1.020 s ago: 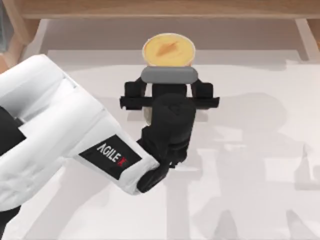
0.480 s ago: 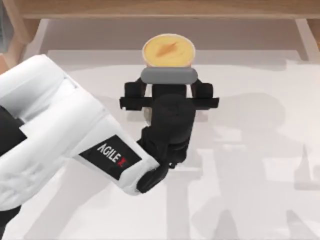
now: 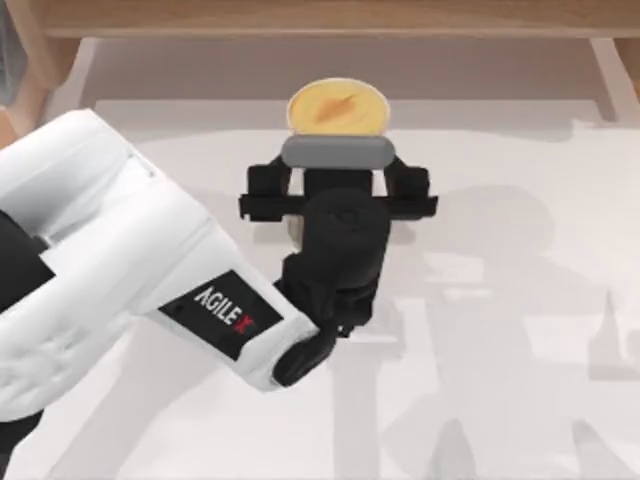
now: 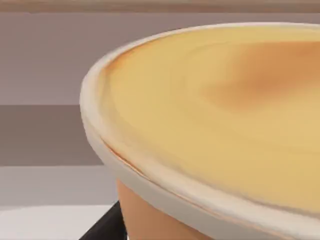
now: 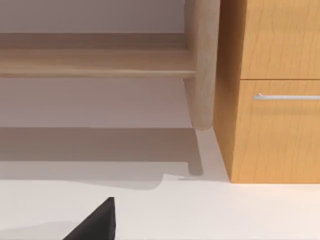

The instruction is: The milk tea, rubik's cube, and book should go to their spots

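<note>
Left gripper (image 3: pixel 338 215) sits at the table's (image 3: pixel 500 300) far middle, right against the milk tea (image 3: pixel 337 108); its fingers are apart. Milk tea stands upright near the table's far edge, its yellow-orange top and white rim close up in the left wrist view. Wooden cabinet (image 5: pixel 272 90) with a drawer handle (image 5: pixel 286 96) appears in the right wrist view.

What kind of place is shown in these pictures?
Probably a rendered indoor room, perhaps a home or study corner: a pale white table, a wooden cabinet with a metal drawer handle, and a tall orange milk tea cup in front of the left gripper.
</note>
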Robot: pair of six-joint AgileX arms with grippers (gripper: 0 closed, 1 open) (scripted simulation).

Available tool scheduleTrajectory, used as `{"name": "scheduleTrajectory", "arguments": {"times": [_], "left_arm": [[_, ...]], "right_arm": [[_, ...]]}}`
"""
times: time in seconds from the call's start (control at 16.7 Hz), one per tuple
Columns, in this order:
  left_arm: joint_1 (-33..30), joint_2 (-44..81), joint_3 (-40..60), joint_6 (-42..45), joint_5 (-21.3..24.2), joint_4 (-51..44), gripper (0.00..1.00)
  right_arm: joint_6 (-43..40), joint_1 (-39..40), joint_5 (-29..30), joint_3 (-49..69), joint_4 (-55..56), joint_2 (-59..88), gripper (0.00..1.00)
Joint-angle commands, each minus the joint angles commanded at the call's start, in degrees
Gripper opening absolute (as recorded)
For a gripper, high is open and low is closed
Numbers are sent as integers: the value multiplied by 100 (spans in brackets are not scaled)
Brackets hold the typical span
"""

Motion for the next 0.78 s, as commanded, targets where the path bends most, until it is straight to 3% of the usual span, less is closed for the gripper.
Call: {"name": "scheduleTrajectory", "arguments": {"times": [0.48,0.78], "left_arm": [[-6,-2,3,0,0,-1,100],[-243,-189,-426,-39,-239,167,100]], "right_arm": [[0,0,0,0,0,0,100],[0,0,0,0,0,0,100]]}}
